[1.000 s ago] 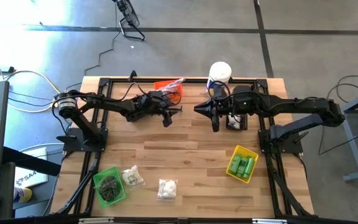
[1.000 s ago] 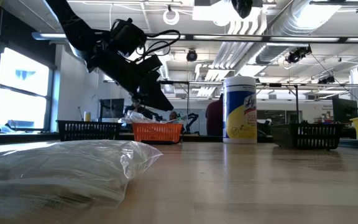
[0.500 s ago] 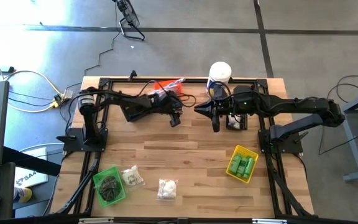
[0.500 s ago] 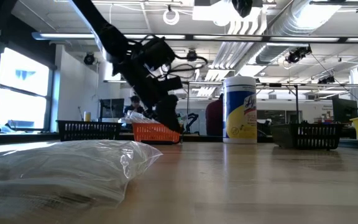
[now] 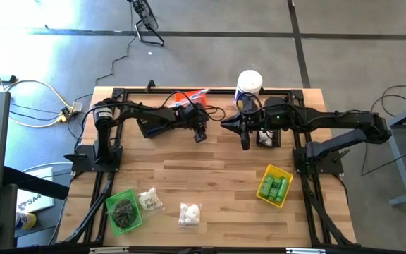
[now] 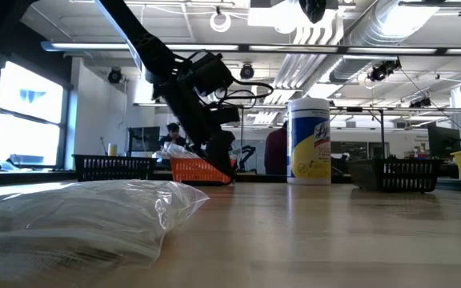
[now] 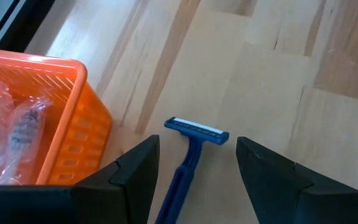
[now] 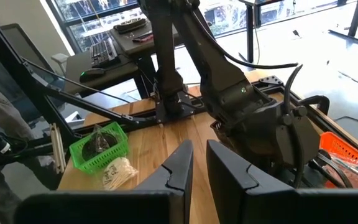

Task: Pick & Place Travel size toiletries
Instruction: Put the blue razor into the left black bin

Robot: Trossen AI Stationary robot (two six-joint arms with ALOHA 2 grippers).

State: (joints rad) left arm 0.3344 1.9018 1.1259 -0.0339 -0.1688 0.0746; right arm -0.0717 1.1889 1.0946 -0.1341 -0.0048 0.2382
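A blue razor (image 7: 188, 163) lies flat on the wood beside the orange bin (image 7: 39, 118), its head (image 7: 196, 130) pointing away from the wrist camera. My left gripper (image 7: 196, 142) is open and low over it (image 5: 201, 134), one finger on each side of the handle, touching nothing. The orange bin (image 5: 191, 99) holds clear-wrapped packets. My right gripper (image 5: 244, 141) hangs shut and empty over the far middle of the table, near the white canister (image 5: 249, 83).
A yellow bin of green bottles (image 5: 275, 185) stands near the right edge. A green bin with dark bundles (image 5: 124, 210) and a bag of white puffs (image 5: 149, 201) (image 5: 189, 213) and one of thin white sticks lie along the near edge. A black bin (image 5: 266, 137) sits under the right arm.
My left gripper has swung toward the table's right and come down from above the orange bin to just over the wood beside it, ending astride the razor. The right arm has kept still.
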